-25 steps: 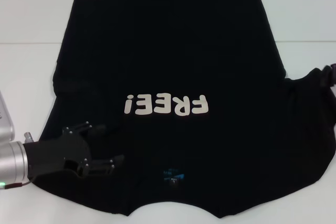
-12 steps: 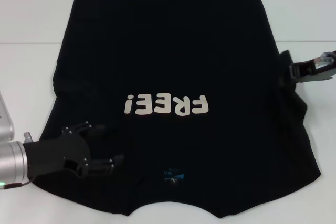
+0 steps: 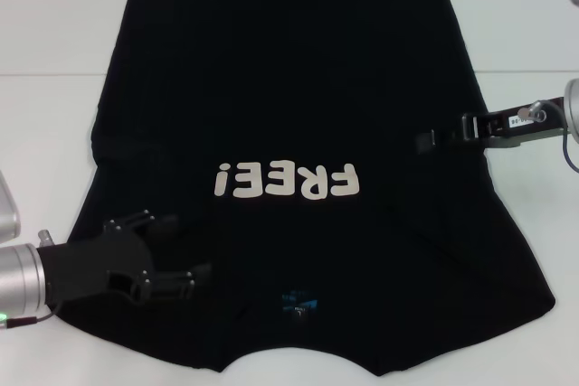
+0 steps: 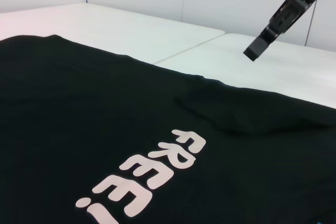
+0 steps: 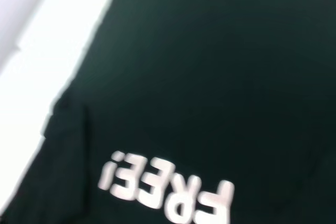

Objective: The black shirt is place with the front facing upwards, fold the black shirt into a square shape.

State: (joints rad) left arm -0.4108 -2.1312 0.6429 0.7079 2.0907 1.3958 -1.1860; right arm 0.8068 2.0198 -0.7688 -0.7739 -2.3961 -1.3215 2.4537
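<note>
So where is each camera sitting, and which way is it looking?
Head view: on the robot's head, looking forward and down at the black shirt; left gripper and right gripper both show.
Left wrist view: on the left arm, low over the shirt, facing the right gripper across it; none of the left arm shows.
Right wrist view: on the right arm, looking down at the shirt; no arm shows.
All three share the FREE! lettering.

white table (image 3: 54,124), black shirt (image 3: 289,88) spread flat
</note>
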